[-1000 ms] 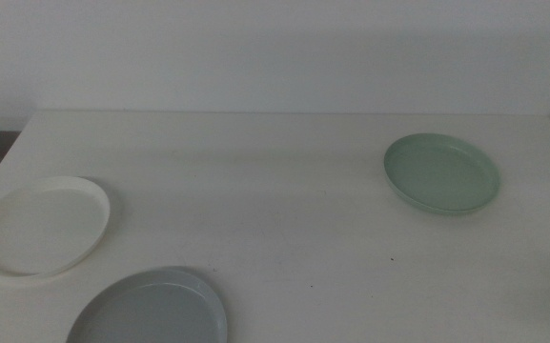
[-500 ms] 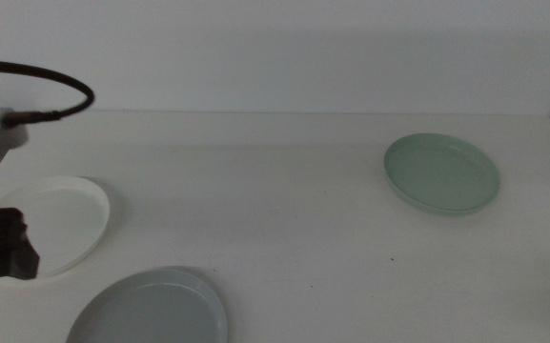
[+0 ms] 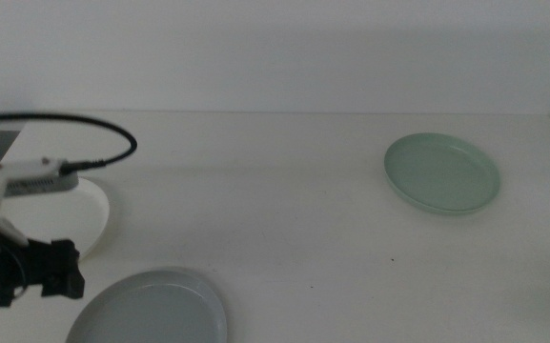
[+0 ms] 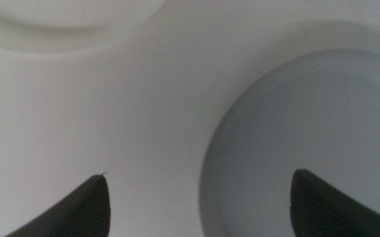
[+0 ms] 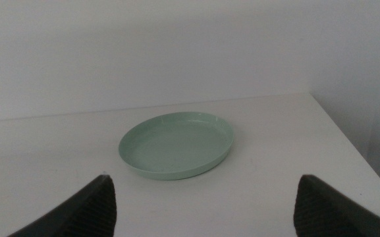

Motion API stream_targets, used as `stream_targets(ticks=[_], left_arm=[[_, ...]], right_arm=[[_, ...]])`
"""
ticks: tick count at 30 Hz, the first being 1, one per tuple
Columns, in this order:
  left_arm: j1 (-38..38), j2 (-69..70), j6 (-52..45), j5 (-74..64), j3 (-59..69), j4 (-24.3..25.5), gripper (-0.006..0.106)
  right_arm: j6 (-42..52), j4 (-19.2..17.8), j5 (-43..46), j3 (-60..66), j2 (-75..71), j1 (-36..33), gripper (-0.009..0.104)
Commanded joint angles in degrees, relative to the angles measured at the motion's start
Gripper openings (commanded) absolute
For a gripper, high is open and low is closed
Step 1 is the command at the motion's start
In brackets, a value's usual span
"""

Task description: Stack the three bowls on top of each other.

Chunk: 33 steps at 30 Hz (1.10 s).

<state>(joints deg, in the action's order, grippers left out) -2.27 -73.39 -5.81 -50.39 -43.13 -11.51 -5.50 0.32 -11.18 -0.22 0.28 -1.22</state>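
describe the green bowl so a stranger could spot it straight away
On the white table, look to the far right side, away from the left gripper. The shallow round pale mint green bowl sits alone there, the only green dish; the white bowl and grey bowl lie left.

My left gripper [image 4: 199, 197] straddles the grey bowl's [image 4: 308, 131] rim, white bowl [image 4: 64, 16] near; bare table [image 3: 275, 210] stretches toward the green bowl [image 3: 441, 171].

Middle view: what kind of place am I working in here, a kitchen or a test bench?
Most likely a lab test bench, not a kitchen: a bare white table against a blank wall, holding only three empty dishes, white bowl, grey bowl and green bowl, with the left claw over them.
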Motion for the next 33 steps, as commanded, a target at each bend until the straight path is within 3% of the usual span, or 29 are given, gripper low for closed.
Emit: stream_targets(ticks=[1, 7, 15, 25, 29, 33], left_arm=[[0.0, -0.1, -0.1, 4.7, 3.2, -1.9, 0.094], [2.5, -2.9, 0.4, 6.1, 6.3, -1.8, 0.094], [7.5, -7.2, 4.9, 8.0, 7.2, 2.3, 0.094], [7.5, -14.3, 5.8, 11.2, 7.2, 2.6, 0.093], [7.5, -16.4, 5.8, 12.2, 7.2, 2.5, 0.086], [7.5, -16.7, 5.8, 12.2, 7.2, 2.5, 0.069]], right_arm=[[0.1, -0.3, 0.8, 0.2, -0.3, 0.3, 0.093], [0.1, -0.3, 0.8, 0.2, -0.3, 0.3, 0.093], [0.1, -0.3, 0.8, 0.2, -0.3, 0.3, 0.093], [0.1, -0.3, 0.8, 0.2, -0.3, 0.3, 0.093], [0.1, -0.3, 0.8, 0.2, -0.3, 0.3, 0.093], [0.1, -0.3, 0.8, 0.2, -0.3, 0.3, 0.093]])
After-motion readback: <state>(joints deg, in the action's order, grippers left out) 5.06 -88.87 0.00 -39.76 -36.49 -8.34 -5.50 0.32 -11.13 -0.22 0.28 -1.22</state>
